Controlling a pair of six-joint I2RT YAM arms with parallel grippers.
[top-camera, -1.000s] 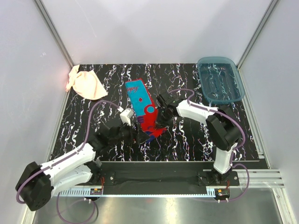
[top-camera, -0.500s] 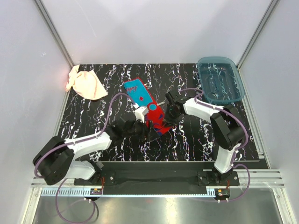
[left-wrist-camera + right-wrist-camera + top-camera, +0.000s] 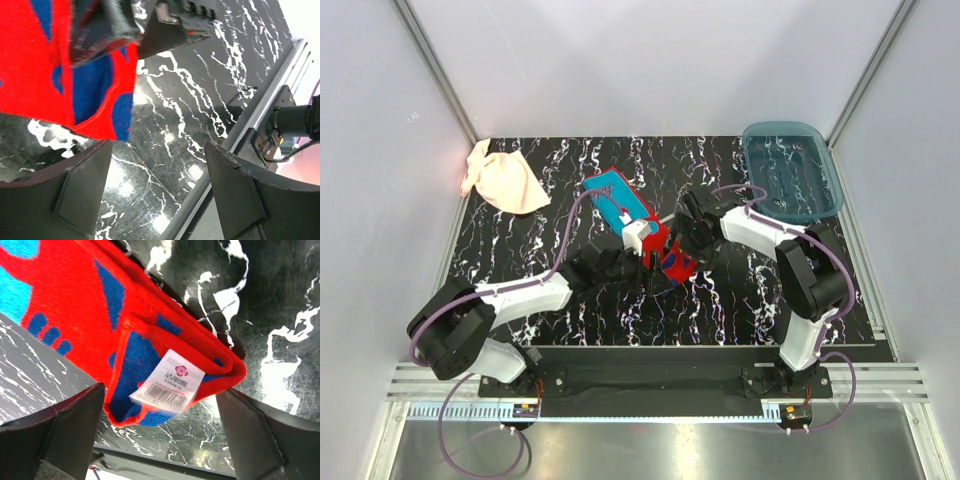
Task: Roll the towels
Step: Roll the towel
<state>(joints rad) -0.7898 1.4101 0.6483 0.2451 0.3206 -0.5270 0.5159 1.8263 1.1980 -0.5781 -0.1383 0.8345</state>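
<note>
Towels: two.

1. Blue towel (image 3: 612,195), one. It lies flat on the black marbled surface (image 3: 520,270), left of the tray (image 3: 792,172) and nearer the arm bases. Its long axis runs diagonally. The cyan end points away from the tray toward the far left, and the red-patterned end lies closer to the tray on the near side. That red end is folded over on itself, with one white label (image 3: 167,382) showing at the fold.
2. Peach towel (image 3: 503,180), one. It sits crumpled in a loose heap at the far corner of the surface opposite the tray, well apart from everything else.

Tools: two, both crowding the folded red end.

- Right tool (image 3: 160,410): released, fingers spread wide to either side of the fold, gripping nothing.
- Left tool (image 3: 157,167): released, fingers wide over bare surface just beside the towel's red edge, holding nothing. In your overhead view its wrist covers the towel's middle.

Tray: one, translucent blue, at the far right corner.
</note>
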